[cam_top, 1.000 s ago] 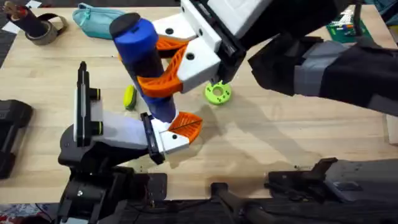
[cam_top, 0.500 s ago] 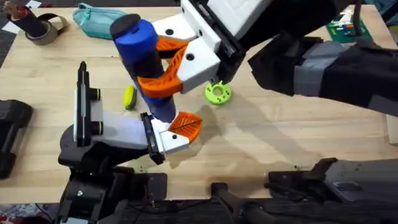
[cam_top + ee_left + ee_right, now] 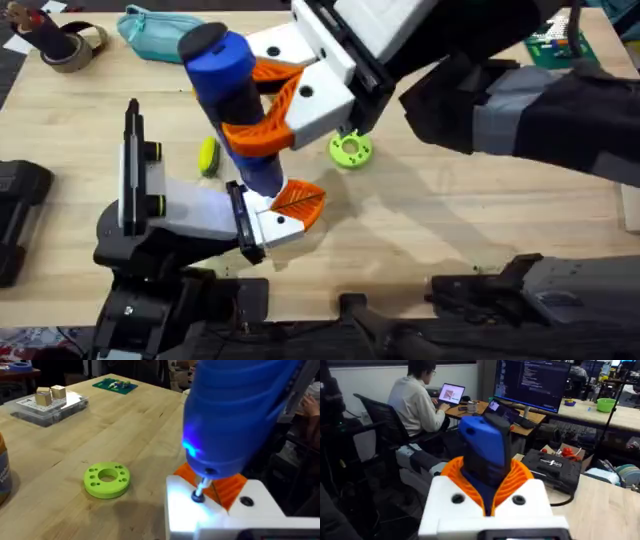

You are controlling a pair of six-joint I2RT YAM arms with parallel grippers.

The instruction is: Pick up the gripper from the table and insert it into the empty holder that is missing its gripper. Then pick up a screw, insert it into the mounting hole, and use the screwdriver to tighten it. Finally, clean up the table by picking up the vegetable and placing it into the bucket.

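Observation:
My right gripper [image 3: 245, 105] reaches across from the right and is shut on the blue screwdriver [image 3: 215, 60], which it holds upright between its orange pads. The screwdriver [image 3: 240, 405] has its metal bit [image 3: 198, 494] down in a hole of the white holder [image 3: 210, 515], and a blue light glows on its body. An orange ribbed gripper piece [image 3: 300, 203] sits in the holder [image 3: 272, 228] at the end of my left arm, where the left gripper [image 3: 285, 212] is. The yellow-green vegetable [image 3: 207, 155] lies on the table to the screwdriver's left. The bucket [image 3: 3, 472] shows at the edge of the left wrist view.
A green disc with holes [image 3: 350, 150] lies right of the screwdriver. A teal pouch [image 3: 160, 30] and a tape roll [image 3: 70, 45] are at the far left. A clear box with wooden blocks [image 3: 47, 402] and a green baseplate with small toy bricks sit far right.

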